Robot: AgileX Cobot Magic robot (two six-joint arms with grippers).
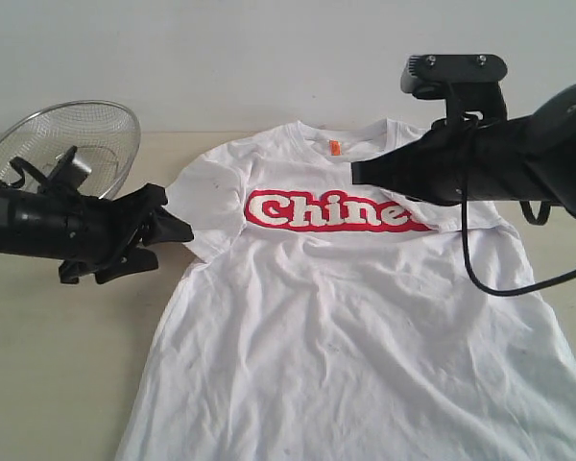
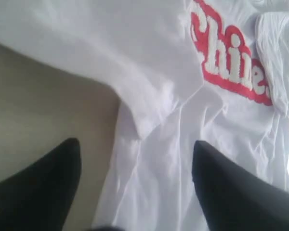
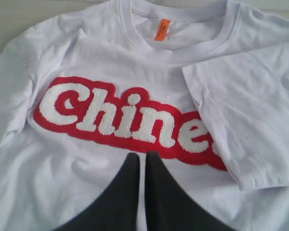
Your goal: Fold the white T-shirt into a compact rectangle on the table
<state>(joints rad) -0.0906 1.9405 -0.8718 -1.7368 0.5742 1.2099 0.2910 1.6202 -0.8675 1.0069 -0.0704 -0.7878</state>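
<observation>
We are partway through the folding. The white shirt [image 1: 346, 317] lies flat and face up on the table [image 1: 58, 365]. It fills the middle and bottom of the outside picture, with its neck toward the top. The sleeve on the right side [image 3: 245, 115] is already turned in over the chest and hides the end of the red letters [image 1: 326, 211]. The sleeve on the left side [image 1: 206, 206] is not yet folded and sticks out.

Our left claw [image 1: 163, 240] is at the left of the picture, right by that sleeve. Its two fingers are wide apart and hold nothing. One finger is over the bare table and the other is over the cloth. They do not touch the shirt.

Our right claw [image 3: 142, 158] is at the upper right of the picture, above the chest just below the letters. Its fingers are pressed together and hold nothing.

We think the next move is for the left claw. It needs to go down, pinch the edge of the left sleeve, and carry it over the chest to match the other side. The pinch should catch only the sleeve, or the shirt may bunch up.

A wire bowl [image 1: 77, 144] sits at the upper left, behind the left arm.
</observation>
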